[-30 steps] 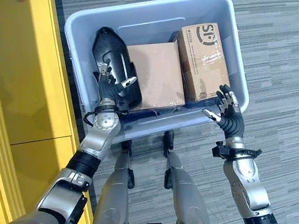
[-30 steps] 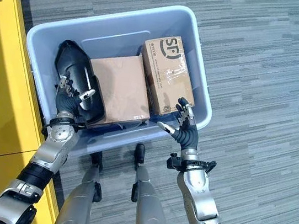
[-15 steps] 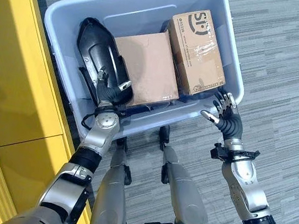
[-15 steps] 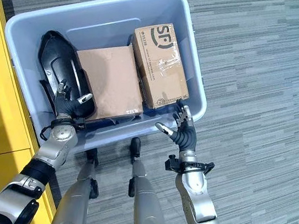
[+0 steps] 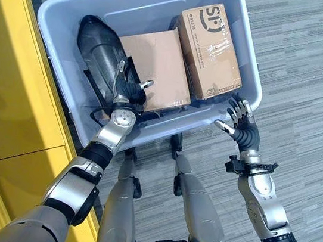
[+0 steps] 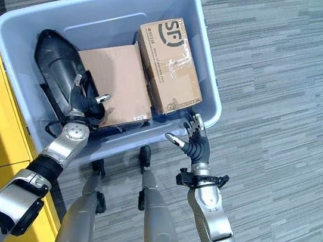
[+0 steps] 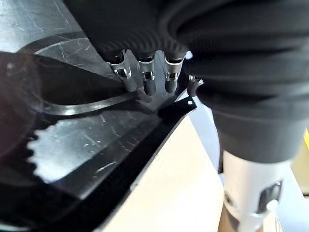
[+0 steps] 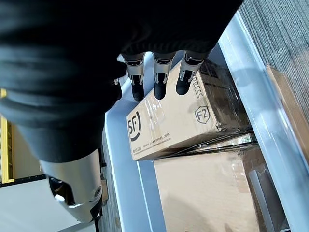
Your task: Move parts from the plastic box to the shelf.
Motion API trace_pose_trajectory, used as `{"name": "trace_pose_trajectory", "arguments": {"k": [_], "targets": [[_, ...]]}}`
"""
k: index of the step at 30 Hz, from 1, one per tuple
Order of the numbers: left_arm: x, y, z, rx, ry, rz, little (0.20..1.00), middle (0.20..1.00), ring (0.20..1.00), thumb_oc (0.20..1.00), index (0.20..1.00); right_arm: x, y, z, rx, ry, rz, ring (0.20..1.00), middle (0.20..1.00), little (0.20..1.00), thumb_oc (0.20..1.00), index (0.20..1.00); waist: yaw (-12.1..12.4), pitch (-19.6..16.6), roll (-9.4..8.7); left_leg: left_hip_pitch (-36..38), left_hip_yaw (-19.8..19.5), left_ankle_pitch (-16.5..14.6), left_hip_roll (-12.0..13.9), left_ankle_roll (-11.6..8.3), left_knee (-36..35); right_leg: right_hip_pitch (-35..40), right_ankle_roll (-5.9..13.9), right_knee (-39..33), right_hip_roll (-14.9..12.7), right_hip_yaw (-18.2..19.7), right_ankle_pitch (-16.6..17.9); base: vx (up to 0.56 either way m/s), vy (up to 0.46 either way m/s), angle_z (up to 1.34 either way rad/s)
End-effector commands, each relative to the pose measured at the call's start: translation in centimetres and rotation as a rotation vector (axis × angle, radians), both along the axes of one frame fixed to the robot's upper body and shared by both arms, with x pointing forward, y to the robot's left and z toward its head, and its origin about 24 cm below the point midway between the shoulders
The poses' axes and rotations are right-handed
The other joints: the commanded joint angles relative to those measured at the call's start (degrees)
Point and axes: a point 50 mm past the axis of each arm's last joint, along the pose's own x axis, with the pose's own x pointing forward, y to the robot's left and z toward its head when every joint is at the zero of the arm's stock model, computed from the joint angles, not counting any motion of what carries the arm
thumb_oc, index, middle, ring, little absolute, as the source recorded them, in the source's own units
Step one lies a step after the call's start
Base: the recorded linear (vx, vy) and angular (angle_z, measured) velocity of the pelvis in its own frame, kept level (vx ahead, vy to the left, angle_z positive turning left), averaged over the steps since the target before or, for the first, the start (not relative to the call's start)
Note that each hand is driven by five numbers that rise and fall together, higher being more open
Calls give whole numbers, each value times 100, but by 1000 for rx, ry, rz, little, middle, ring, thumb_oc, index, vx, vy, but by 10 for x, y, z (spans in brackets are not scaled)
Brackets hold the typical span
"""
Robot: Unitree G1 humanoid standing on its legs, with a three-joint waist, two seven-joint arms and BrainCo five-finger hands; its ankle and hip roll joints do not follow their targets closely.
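A pale blue plastic box [image 5: 147,10] stands on the carpet before me. Inside lie a black moulded part [image 5: 96,51], a plain cardboard box [image 5: 157,66] and a printed cardboard box [image 5: 211,47]. My left hand [image 5: 126,92] reaches into the box at the black part's near end. Its fingers [image 7: 145,82] lie straight on the part [image 7: 72,140], and the thumb spreads toward the plain box [image 7: 164,193]. My right hand [image 5: 242,123] hovers open just outside the box's near right corner. Its fingers [image 8: 159,82] point at the printed box [image 8: 178,111] and hold nothing.
A yellow shelf unit [image 5: 11,76] runs along the left, close beside the box. Grey striped carpet [image 5: 313,70] lies open to the right of the box. The box's rim [image 8: 256,111] stands between my right hand and the cartons.
The camera has shifted, so the box shows further left and up. My left hand has slid to the black part's right edge, with the thumb toward the plain box. The right hand stays at the corner.
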Motion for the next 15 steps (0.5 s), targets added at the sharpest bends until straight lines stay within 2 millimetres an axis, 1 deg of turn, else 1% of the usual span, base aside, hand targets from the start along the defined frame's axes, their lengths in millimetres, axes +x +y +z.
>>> {"name": "trace_pose_trajectory", "arguments": {"k": [1,4,10,12,13,15], "targets": [[-1,-13,-15,112,75,-97,1000,1000,1000,1000,1000,-11,-8,25,72,-143,-12,1000,1000,1000,1000,1000,-82,-125,-113,232,-613,-204,154,-302,31,54,575,27,-275,-210,-182,29,2,-12],[-5,-23,-20,139,85,-151,1000,1000,1000,1000,1000,-11,-10,25,64,-145,-18,1000,1000,1000,1000,1000,-67,-144,-62,240,-631,-215,146,-295,31,73,576,27,-284,-221,-207,17,3,-6],[-12,-33,-39,152,152,-203,1000,1000,1000,1000,1000,-11,-12,23,61,-141,-23,1000,1000,1000,1000,1000,-38,-170,2,258,-674,-242,120,-283,31,108,579,27,-307,-250,-238,0,0,0],[-15,-36,-42,151,160,-222,1000,1000,1000,1000,1000,-11,-13,23,59,-141,-32,1000,1000,1000,1000,1000,-24,-174,22,266,-694,-247,110,-274,31,125,579,27,-313,-256,-247,0,0,0],[-19,-38,-48,152,175,-240,1000,1000,1000,1000,1000,-12,-14,23,56,-143,-37,1000,1000,1000,1000,1000,-2,-179,38,281,-705,-262,102,-268,31,146,577,27,-321,-265,-258,0,0,0],[-23,-39,-46,158,162,-264,1000,1000,1000,1000,1000,-12,-16,24,52,-148,-43,1000,1000,1000,1000,1000,30,-181,64,290,-716,-272,91,-260,31,167,579,27,-328,-267,-272,0,0,0]]}}
